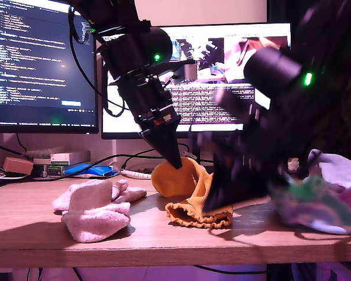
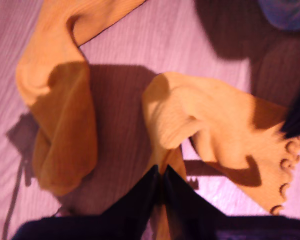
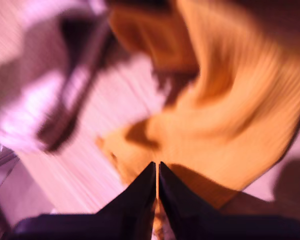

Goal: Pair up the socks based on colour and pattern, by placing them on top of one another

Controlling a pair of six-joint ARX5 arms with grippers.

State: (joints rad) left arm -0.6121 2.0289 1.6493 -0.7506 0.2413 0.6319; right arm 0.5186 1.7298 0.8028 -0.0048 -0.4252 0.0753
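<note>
Ribbed mustard sock (image 2: 210,130) with frilly cuff, fluffy pink socks (image 1: 96,208), wooden table (image 1: 164,240)

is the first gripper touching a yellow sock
Touching. The first wrist view shows my first gripper with its jaws closed on a fold of the yellow sock, fabric pinched between the tips.

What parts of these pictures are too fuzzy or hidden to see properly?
- The arm on the exterior view's right is smeared by motion, so its end effector's shape is lost.
- The second wrist view is blurred; the yellow sock shows no clear edges or cuff.
- The tie-dye sock is partly hidden behind that blurred arm in the exterior view.
- The text on the monitor is too small to read.
</note>
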